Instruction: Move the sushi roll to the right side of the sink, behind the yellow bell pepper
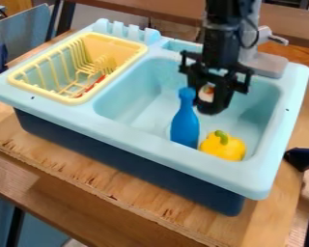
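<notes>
Wooden desk [112, 195] edge up front, toy sink [144, 140] on it. Black gripper [212, 96] is over the basin, narrow, seemingly holding a small white-and-orange thing [206, 93]; exact grip partly hidden. Blue bottle [185, 124] upright in basin by the front edge, just beside gripper. Yellow pepper [223, 145], green stem, right of bottle, near basin's front right corner. Yellow rack [77, 100] at sink's left end, slim red item [96, 83] inside. Progress: small thing looks picked up, not set down; bottle and pepper are in the basin, ungrasped. Rest can't be judged.
</notes>
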Motion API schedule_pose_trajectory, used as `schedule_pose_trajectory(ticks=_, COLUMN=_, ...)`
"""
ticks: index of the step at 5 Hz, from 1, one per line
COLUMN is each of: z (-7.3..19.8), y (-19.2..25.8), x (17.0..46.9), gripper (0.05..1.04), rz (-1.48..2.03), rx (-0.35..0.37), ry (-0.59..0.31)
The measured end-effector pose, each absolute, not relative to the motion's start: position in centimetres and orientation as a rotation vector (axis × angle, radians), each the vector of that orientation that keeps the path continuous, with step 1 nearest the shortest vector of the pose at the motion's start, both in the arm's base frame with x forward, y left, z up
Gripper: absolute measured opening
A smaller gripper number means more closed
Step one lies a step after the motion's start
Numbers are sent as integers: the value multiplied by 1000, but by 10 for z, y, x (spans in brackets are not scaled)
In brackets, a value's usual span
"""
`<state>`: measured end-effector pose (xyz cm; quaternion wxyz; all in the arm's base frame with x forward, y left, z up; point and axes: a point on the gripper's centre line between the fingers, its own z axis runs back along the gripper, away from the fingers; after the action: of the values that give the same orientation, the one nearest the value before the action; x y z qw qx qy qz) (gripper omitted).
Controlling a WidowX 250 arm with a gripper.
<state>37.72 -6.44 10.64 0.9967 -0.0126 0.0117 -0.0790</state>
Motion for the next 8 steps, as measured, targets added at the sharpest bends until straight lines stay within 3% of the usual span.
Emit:
schedule_pose_trajectory(ticks=2, z=95, y=-81, x=370, gripper=509, rz=-157, rx=-34, ry=38)
schedule_pose_trajectory(ticks=3, z=77, y=-81, x=374, gripper=509, rz=-152, rx=-27, ry=74)
schedule_pose_trajectory(ticks=4, z=77, y=-83, x=385, gripper=509, rz=-148, rx=-25, ry=62)
schedule_pose_trajectory(ticks=5, z=75, y=-83, x=389, gripper=564, rz=-143, rx=-21, ry=63)
schedule_pose_trajectory(ticks=6, z=73, y=-79, x=388, gripper=861, rz=-142, rx=0, ry=84)
schedule_pose_trajectory(ticks=7, z=81, y=-77, x=384, gripper=1001, rz=-116, rx=7, ry=64)
schedule_pose_trajectory(ticks=8, z=123, y=-70, x=381, gripper=1001, rz=-75, rx=-36, ry=-54)
